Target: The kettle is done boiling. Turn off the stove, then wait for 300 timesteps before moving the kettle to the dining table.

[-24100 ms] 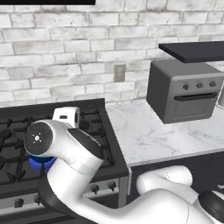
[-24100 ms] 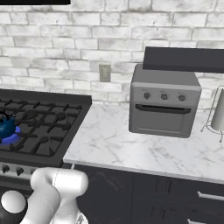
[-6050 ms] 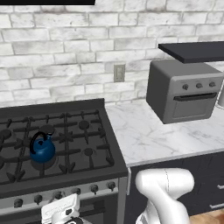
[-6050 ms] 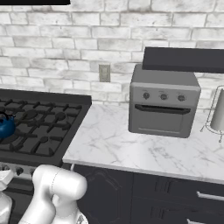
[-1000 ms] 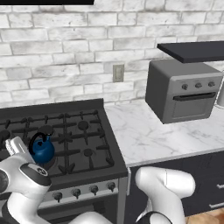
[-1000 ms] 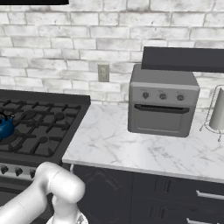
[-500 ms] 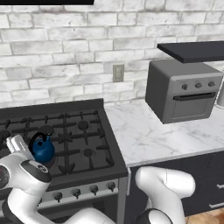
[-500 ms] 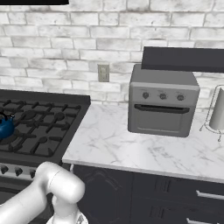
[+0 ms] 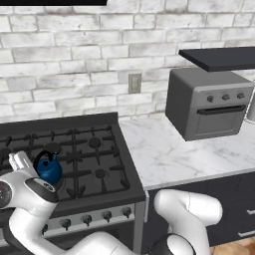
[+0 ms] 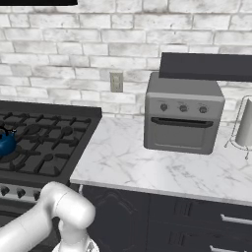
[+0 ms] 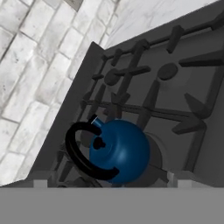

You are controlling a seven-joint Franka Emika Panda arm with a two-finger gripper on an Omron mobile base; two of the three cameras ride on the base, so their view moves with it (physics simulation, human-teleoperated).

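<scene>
Kettle (image 9: pixel 49 170), dark blue, stood upright on a stove (image 9: pixel 94 164) burner; contents could not be seen. Hand (image 9: pixel 19 160) was wide open just beside it, holding nothing.

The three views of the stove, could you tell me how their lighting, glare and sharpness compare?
Left base view: even, flat lighting, soft focus, a faint sheen on the kettle. Right base view: equally even, with no clear shadow under the toaster oven on the counter. Hand view: rolled sideways, the stove grates crisp, slightly pixelated edges, a broad dull highlight and no harsh glare on the kettle.
</scene>
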